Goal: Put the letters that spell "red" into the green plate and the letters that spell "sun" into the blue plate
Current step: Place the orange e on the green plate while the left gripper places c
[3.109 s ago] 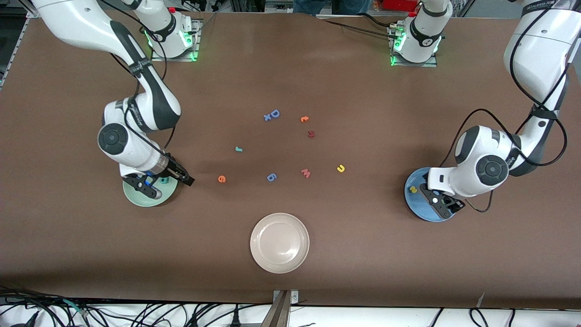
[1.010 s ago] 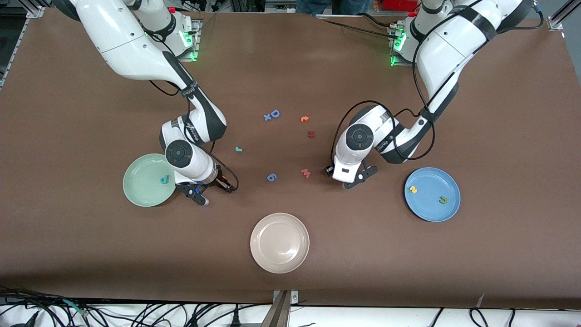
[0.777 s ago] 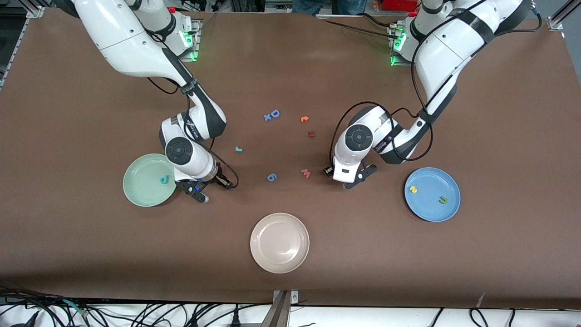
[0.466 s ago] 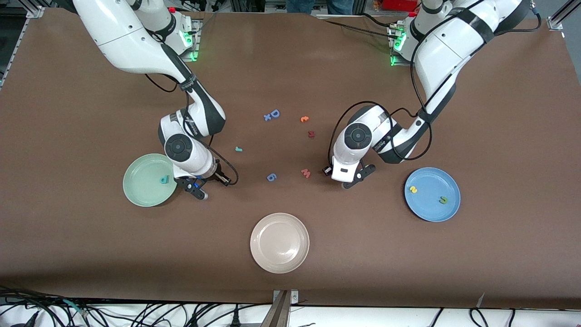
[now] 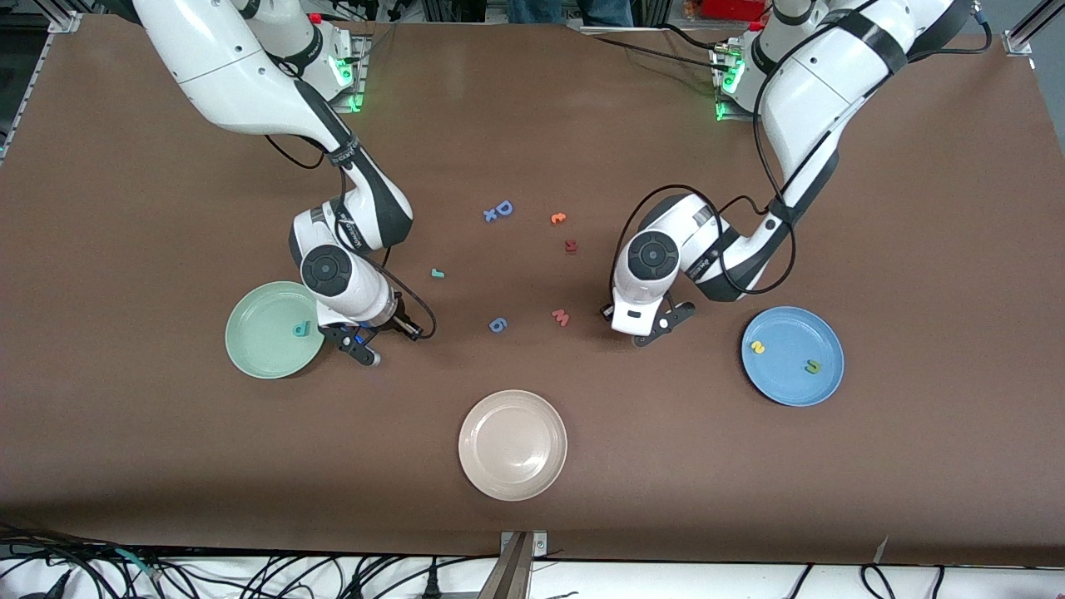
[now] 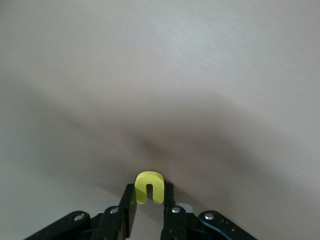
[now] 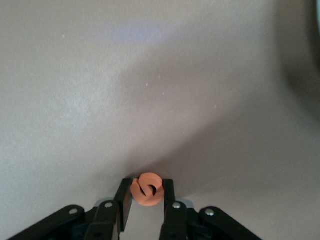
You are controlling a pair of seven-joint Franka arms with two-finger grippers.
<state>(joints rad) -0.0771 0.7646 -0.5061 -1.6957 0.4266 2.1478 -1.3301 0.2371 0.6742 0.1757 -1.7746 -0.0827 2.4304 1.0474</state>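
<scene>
**Two letters gripped, one still loose**

The orange "e" (image 7: 148, 189) sits pinched in the right gripper (image 5: 364, 343), at three o'clock of the green plate (image 5: 250, 359), which holds the teal "d" (image 5: 301, 329). The yellow "u" (image 6: 149, 186) is clamped in the left gripper (image 5: 645, 331). The blue plate (image 5: 782, 389) holds the yellow "s" (image 5: 757, 347) and green "n" (image 5: 812, 365). The teal "r" (image 5: 437, 273) lies untouched on the table (image 5: 166, 466).

Brown bench (image 5: 749, 499) with three plates and loose foam letters.
On it lie the green plate (image 5: 258, 353), blue plate (image 5: 790, 387) and beige-white plate (image 5: 512, 445); between them the teal "r" (image 5: 437, 273), blue "D" (image 5: 503, 208), pink "w" (image 5: 561, 317) and blue "6" (image 5: 497, 324).
</scene>
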